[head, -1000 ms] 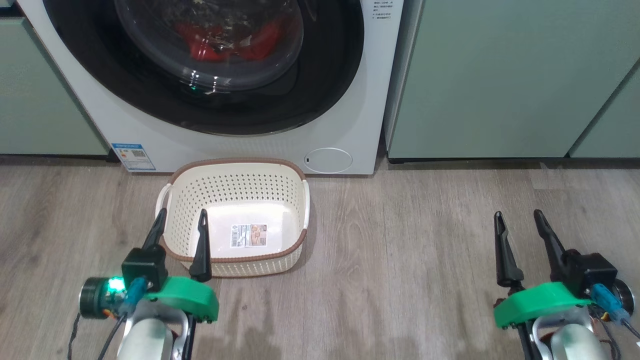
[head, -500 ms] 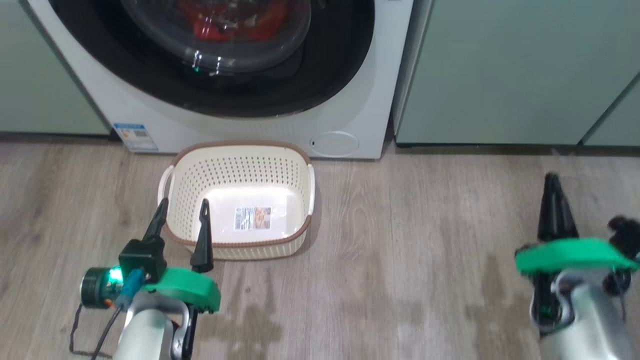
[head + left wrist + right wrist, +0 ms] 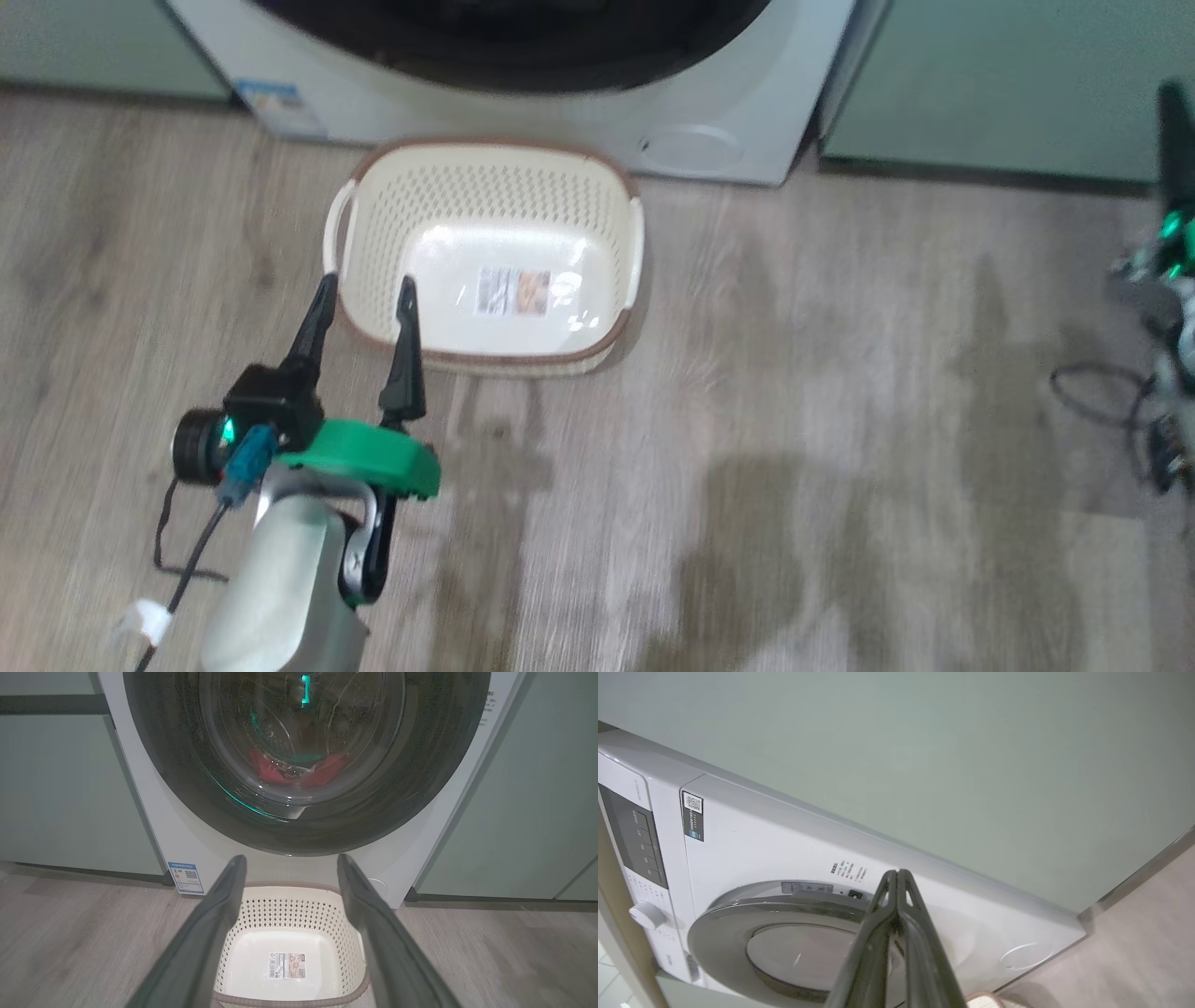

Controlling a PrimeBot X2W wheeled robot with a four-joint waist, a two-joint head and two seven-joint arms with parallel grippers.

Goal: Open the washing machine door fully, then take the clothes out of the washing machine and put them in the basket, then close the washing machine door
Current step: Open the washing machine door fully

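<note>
Wood floor (image 3: 747,420). Basket (image 3: 485,163) just beyond the spread left fingers (image 3: 407,355), label sticker (image 3: 513,291) on its bottom. Farther beyond, red clothes (image 3: 266,769) inside the washing machine (image 3: 154,826), behind the washing machine door (image 3: 187,788). Right fingers (image 3: 878,942) pressed together.

Basket (image 3: 485,191), washing machine (image 3: 560,121) on floor (image 3: 794,420)

access: blocked by slightly open washing machine door (image 3: 187,788) | basket (image 3: 485,182): stands just before it | floor (image 3: 840,392) right of basket: free

Red clothes (image 3: 266,767) lie behind slightly open door (image 3: 163,765), basket (image 3: 289,905) in front.
</note>
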